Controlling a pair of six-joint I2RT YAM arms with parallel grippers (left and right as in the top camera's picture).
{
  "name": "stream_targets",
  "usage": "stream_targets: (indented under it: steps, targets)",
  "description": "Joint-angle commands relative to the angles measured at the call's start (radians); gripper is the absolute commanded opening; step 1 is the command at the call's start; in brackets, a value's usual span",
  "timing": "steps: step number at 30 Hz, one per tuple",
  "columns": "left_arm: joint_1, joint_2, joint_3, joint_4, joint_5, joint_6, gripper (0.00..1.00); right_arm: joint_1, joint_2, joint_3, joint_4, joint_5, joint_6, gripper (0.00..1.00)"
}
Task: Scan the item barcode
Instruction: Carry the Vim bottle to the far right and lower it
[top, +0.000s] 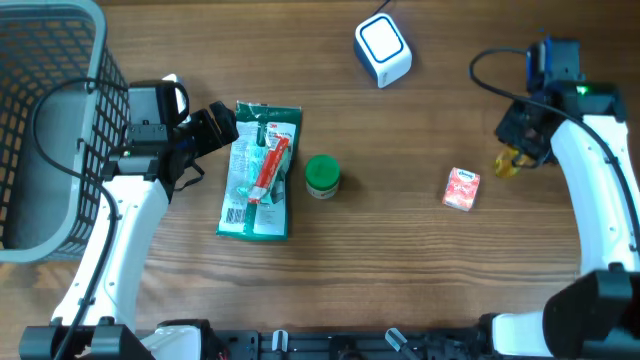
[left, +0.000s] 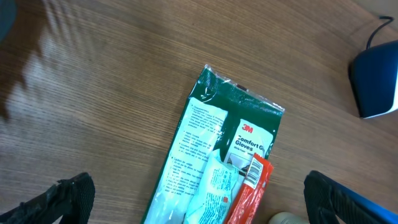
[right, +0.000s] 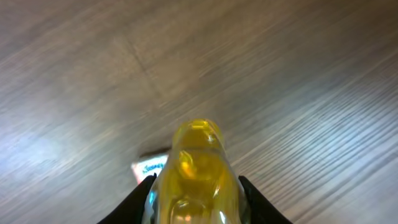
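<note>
Presently, the yellow item is pinched in the right tool and held over the desk. It looks small, smooth and rounded, so it is judged light and liable to slip, and is best gripped by its sides with any label left uncovered. No barcode can be made out. Just left of it, a pink carton lies flat. Farther left, the left tool is spread wide beside a glove packet and a green-capped tub. At the far edge stands the white scanner. Nothing is seen in the visible part of the wire basket.
</note>
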Motion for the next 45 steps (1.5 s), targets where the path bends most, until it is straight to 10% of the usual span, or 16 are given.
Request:
stream_targets:
  steps: [1, 35, 39, 42, 45]
  targets:
    - [0.004, -0.013, 0.017, 0.002, 0.011, 0.006, 1.0, -0.092, -0.01, -0.102, 0.115, -0.151, -0.067, 0.13]
    - [0.004, -0.013, 0.017, 0.002, 0.011, 0.005, 1.0, -0.153, -0.01, -0.212, 0.304, -0.084, -0.172, 0.22]
    - [0.004, -0.013, 0.017, 0.002, 0.011, 0.006, 1.0, -0.153, -0.01, -0.212, 0.298, -0.085, -0.171, 0.53]
    - [0.004, -0.013, 0.017, 0.002, 0.011, 0.005, 1.0, -0.153, -0.01, -0.212, 0.293, -0.084, -0.171, 0.95]
    - [0.004, -0.013, 0.017, 0.002, 0.011, 0.005, 1.0, -0.153, -0.01, -0.212, 0.301, -0.085, -0.171, 1.0]
